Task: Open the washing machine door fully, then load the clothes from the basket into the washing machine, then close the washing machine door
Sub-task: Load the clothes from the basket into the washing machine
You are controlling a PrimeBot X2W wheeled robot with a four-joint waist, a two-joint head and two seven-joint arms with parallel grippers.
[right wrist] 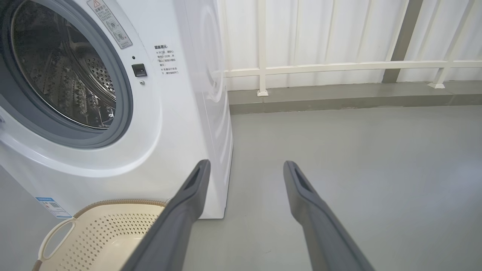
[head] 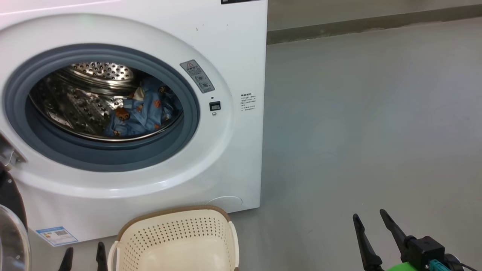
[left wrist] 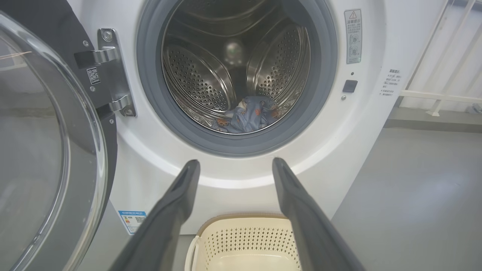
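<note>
The white washing machine (head: 233, 49) stands with its round door (left wrist: 49, 158) swung wide to the left on its metal hinge (left wrist: 113, 71). Blue printed clothes (head: 145, 111) lie low inside the steel drum, also seen as clothes (left wrist: 250, 118) in the left wrist view. The cream basket (head: 177, 233) sits on the floor in front of the machine, and the part of its inside that shows holds nothing. My left gripper (head: 84, 250) is open, low beside the basket's left side. My right gripper (head: 371, 216) is open over the floor to the right, holding nothing.
Grey floor (head: 357, 131) stretches to the right of the machine. A white railing (right wrist: 339, 67) and a low kerb run along the back wall. The open door's glass bowl (head: 11, 241) bulges at the lower left, close to my left gripper.
</note>
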